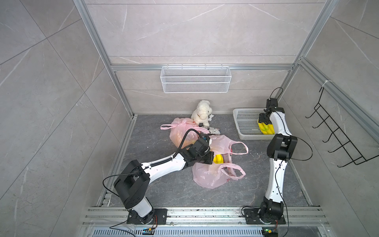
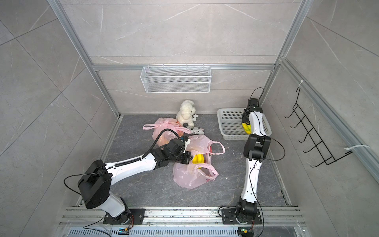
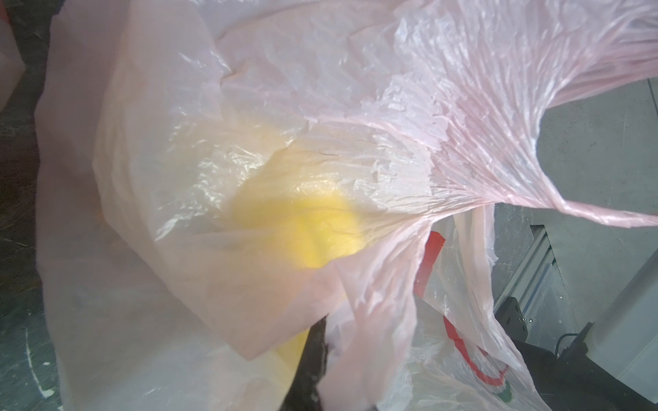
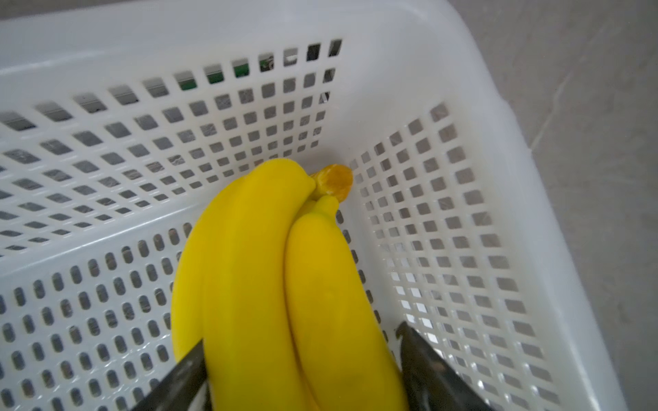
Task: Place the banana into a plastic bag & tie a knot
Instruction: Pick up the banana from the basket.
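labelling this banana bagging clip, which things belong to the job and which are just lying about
Job: open pink plastic bag; yellow banana bunch at its mouth; second yellow banana bunch in the white perforated plastic basket.
Lying about: knotted pink bag; white plush dog; black-and-white striped packet; white wire-mesh basket; black wire hook rack.

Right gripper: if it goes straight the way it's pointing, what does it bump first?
The banana bunch in the white basket; the right gripper straddles it. Beyond that, probably the basket's wall.

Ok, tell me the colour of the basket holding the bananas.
White basket, perforated with small holes; clearest in the right wrist view.
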Controlling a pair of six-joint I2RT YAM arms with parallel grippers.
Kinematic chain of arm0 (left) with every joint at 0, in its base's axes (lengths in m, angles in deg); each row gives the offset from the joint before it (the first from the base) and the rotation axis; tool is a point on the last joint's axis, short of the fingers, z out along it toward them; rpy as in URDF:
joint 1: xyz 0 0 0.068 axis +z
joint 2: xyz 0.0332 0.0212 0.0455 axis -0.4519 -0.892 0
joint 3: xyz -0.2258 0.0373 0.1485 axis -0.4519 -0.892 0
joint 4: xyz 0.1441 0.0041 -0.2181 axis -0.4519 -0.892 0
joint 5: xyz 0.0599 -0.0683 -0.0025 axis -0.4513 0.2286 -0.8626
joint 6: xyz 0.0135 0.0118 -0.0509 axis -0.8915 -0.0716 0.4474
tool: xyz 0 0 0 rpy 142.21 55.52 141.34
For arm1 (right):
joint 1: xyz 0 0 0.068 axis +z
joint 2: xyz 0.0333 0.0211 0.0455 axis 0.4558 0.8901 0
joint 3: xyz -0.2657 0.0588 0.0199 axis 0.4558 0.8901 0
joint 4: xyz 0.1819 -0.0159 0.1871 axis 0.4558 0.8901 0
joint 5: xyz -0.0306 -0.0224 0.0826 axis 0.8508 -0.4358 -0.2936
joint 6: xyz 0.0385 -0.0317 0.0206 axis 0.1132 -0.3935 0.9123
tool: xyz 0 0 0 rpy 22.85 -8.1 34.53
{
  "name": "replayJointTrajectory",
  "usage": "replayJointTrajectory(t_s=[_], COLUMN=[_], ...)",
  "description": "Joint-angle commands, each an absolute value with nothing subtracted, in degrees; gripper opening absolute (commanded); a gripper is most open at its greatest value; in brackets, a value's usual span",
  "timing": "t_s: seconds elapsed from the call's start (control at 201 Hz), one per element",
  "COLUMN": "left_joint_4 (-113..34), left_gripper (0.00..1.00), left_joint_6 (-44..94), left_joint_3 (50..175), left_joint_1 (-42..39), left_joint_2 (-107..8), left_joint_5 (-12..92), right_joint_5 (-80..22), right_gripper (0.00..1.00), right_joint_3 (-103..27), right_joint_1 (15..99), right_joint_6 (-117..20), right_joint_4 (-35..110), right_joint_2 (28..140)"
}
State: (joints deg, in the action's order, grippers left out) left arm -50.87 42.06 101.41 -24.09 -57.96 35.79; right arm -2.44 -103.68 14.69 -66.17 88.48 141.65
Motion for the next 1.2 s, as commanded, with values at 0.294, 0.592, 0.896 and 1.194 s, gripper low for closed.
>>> replayJointTrajectory(t_s=[0.294, 0.592, 0.896, 1.194], left_joint_4=[-49.7, -50.2, -50.4, -50.9], left_gripper=[0.0, 0.0, 0.0, 0.0], left_joint_6=[42.3, 42.3, 42.4, 42.7], left_joint_3=[101.8, 101.2, 101.1, 101.6], left_joint_1=[-23.8, -23.7, -23.8, -23.7], left_joint_2=[-56.8, -55.4, -55.0, -55.0], left_joint_5=[36.3, 35.1, 34.8, 35.1], right_joint_5=[-8.5, -13.4, -12.6, -16.0], right_gripper=[0.61, 0.54, 0.54, 0.54], right_joint_3=[-93.5, -76.4, -57.3, -41.6], right_joint_1=[21.6, 23.3, 25.3, 25.4], right_joint_6=[-64.0, -59.9, -54.4, -47.9], right_joint_4=[92.2, 81.3, 68.1, 56.8], right_joint_2=[135.4, 123.0, 110.4, 96.5])
